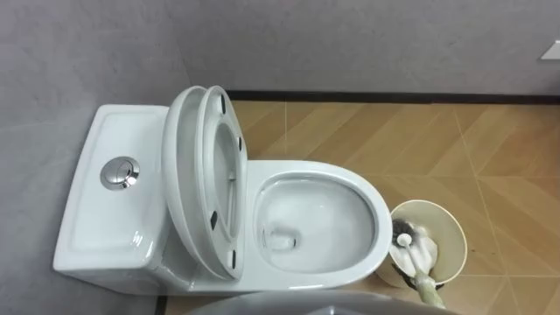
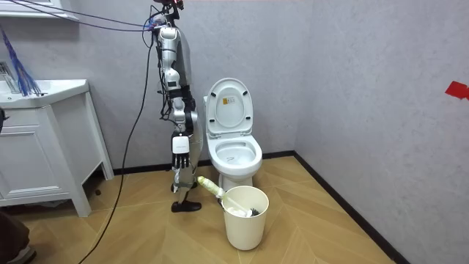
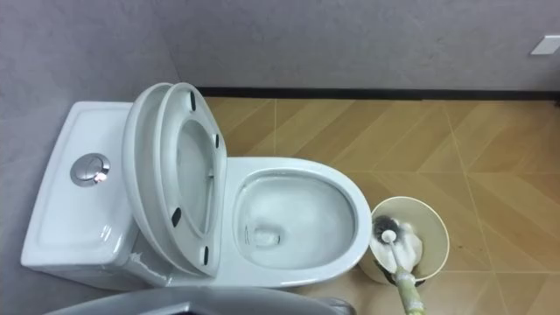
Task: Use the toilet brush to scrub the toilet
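Since the right hand [image 2: 181,150] hangs low next to the toilet base in the room view, with the top end of the brush handle [image 2: 209,188] right by it, I'm guessing that's the hand that will do the holding, but it's still empty. It's too small there to read the fingers though, so I honestly can't tell how far it's closed.

From there the handle slants down and away from the robot into the cream bucket [image 1: 446,226]. The white brush head [image 1: 420,252] sits inside on the bottom, so the brush is parked, not in the toilet.

The bucket stands on the wood floor [image 1: 490,140] just beside the front of the toilet bowl [image 1: 378,210], on the robot's right. The bowl itself is wide open, with the seat and lid [image 1: 206,175] tipped up against the tank [image 1: 105,210].

My read is that scrubbing isn't started yet. Once the handle is gripped, the next move turns on one thing: the bowl lies to the left of the bucket from the robot's side, so the head needs lifting up along that slanted handle, clear of the rim, then a short swing left.
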